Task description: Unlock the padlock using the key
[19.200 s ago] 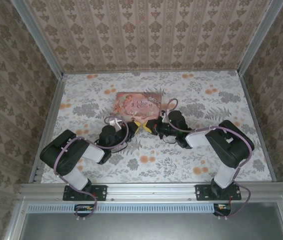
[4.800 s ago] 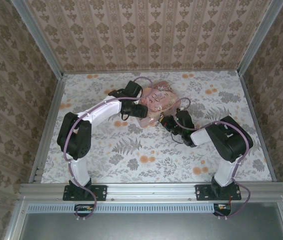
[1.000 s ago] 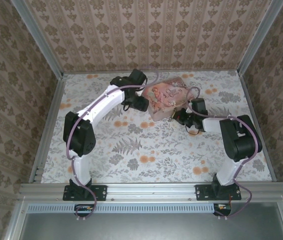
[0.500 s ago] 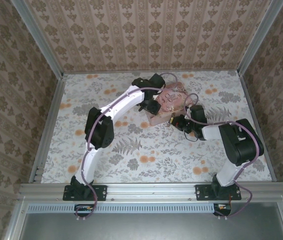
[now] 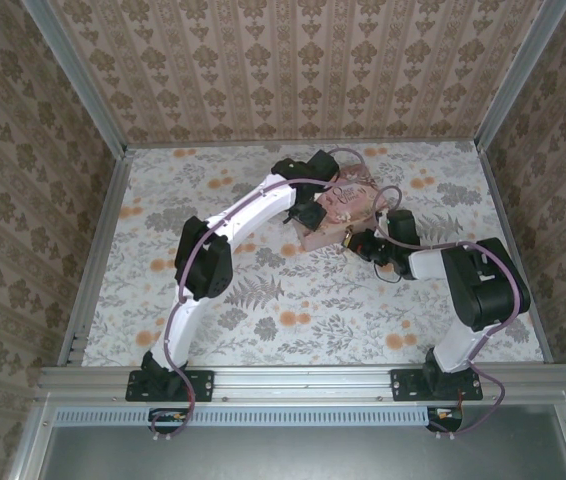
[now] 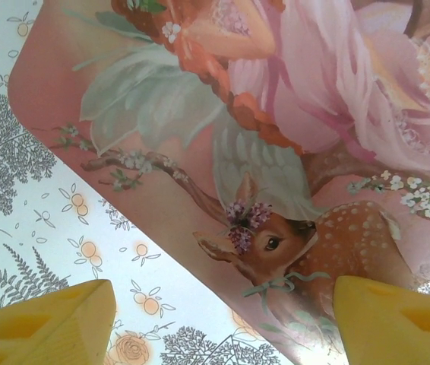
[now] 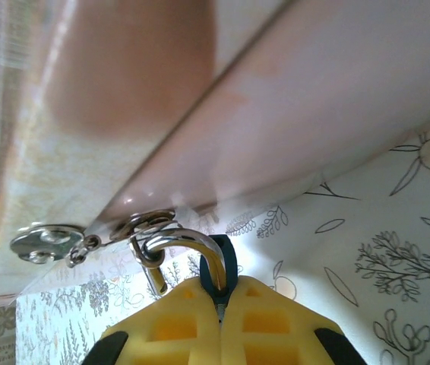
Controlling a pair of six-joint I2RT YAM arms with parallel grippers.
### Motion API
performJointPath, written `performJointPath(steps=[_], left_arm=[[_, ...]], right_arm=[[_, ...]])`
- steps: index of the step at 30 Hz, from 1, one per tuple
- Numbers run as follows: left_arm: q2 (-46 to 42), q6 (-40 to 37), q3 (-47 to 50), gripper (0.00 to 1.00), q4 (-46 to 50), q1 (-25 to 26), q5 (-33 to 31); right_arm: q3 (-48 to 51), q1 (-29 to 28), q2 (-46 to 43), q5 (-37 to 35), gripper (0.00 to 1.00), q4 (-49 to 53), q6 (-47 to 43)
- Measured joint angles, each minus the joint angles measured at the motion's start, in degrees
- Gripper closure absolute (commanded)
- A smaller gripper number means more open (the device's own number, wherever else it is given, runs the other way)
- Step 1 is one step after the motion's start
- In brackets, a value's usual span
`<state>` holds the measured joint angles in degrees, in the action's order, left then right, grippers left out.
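Your L gripper (image 6: 221, 325): yellow fingers wide apart, nothing held, over pink illustrated rectangular tin (image 6: 162, 182).
Your R gripper (image 7: 220, 303): pinched tight on small dark teal padlock (image 7: 219, 268); its silver shackle (image 7: 188, 242) hooks metal hasp ring (image 7: 153, 222) at tin's edge.

Glossy printed metal on the tin (image 6: 291, 137), its pink lid smooth and catching the light. The padlock (image 7: 219, 268) shows a polished silvery shackle and a dark teal sheen on its body, with a chrome-bright hasp ring (image 7: 150, 222) at centre left. Matt yellow plastic on the fingers of the right gripper (image 7: 220, 319) and the left gripper (image 6: 219, 312). The table cover (image 6: 25, 182) looks matt, flower-printed.
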<state>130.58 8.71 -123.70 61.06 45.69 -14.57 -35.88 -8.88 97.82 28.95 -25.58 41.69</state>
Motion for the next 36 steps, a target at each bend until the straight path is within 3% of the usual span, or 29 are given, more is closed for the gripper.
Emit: performJointPath(steps=[8, 23, 36], left_arm=[[0.42, -0.44, 0.09, 0.26, -1.27, 0.39, -0.04], [0.63, -1.01, 0.61, 0.29, -2.29, 0.63, 0.44], [1.11, -1.03, 0.48, 0.30, -4.74, 0.90, 2.08]], right_arm=[[0.59, 2.49, 0.00, 4.37, 1.00, -0.66, -0.26], [5.22, 3.45, 3.72, 8.13, 1.00, -17.66, 18.60], [2.82, 3.43, -4.44, 0.33, 1.00, -0.94, 10.75]])
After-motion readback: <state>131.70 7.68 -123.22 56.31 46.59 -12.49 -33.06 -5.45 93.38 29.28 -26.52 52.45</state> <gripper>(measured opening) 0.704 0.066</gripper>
